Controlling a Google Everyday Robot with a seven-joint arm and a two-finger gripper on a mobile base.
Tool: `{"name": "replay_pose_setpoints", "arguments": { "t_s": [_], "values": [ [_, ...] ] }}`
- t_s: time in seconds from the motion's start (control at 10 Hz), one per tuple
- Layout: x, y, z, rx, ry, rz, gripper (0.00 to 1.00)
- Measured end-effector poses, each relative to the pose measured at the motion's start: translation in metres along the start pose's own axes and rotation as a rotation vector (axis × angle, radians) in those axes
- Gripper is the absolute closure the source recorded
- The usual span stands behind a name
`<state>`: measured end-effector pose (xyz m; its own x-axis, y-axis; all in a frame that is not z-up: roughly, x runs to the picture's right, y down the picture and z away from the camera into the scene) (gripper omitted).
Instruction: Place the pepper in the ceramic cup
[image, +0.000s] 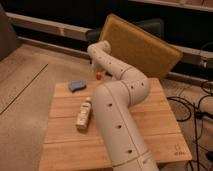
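Pepper (100, 76): small orange-red item at the tip of the gripper (97, 70), by the far edge of the wooden table (65, 145). It shows just above the line of that edge, so it is judged lifted off the wood rather than resting on it.

Entries, near to far:

1. Wooden table: slatted top, the work surface.
2. Arm (117, 120): white. The thick lower link rises from the near right corner and covers the middle of the table. Anything behind it is hidden.
3. Pale bottle-like item (83, 113): lies on its side just left of the arm. It is not part of the task and is judged clear of the carry.
4. Blue object (76, 86): small and flat, near the far left corner, well apart from the pepper.
5. Elbow: bends at the far right of the table. The slimmer forearm then runs left and away, and the wrist turns down over the far edge.
6. Gripper: hangs straight down from that wrist. It is judged clenched on the pepper, since the pepper sits directly beneath it.
7. Ceramic cup: not identified in view, possibly screened by the arm. Placement is not yet done.
8. Yellow board (142, 47): leans tilted behind the table, beyond the gripper.
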<state>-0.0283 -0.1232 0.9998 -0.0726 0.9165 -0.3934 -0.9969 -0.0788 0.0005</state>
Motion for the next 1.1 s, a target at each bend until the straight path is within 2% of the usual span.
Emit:
{"name": "replay_pose_setpoints", "arguments": {
  "t_s": [0.1,0.3,0.5,0.7,0.8,1.1],
  "values": [
    [-0.019,-0.007,-0.024,0.022,-0.061,0.001,0.94],
    [-0.038,-0.02,-0.057,0.052,-0.136,0.015,0.94],
    [-0.038,-0.042,-0.091,0.094,-0.201,0.056,0.94],
    [-0.016,-0.063,-0.108,0.122,-0.221,0.116,0.94],
    [0.005,-0.079,-0.117,0.141,-0.226,0.161,0.94],
    [0.052,-0.117,-0.129,0.192,-0.226,0.281,0.94]
  ]
}}
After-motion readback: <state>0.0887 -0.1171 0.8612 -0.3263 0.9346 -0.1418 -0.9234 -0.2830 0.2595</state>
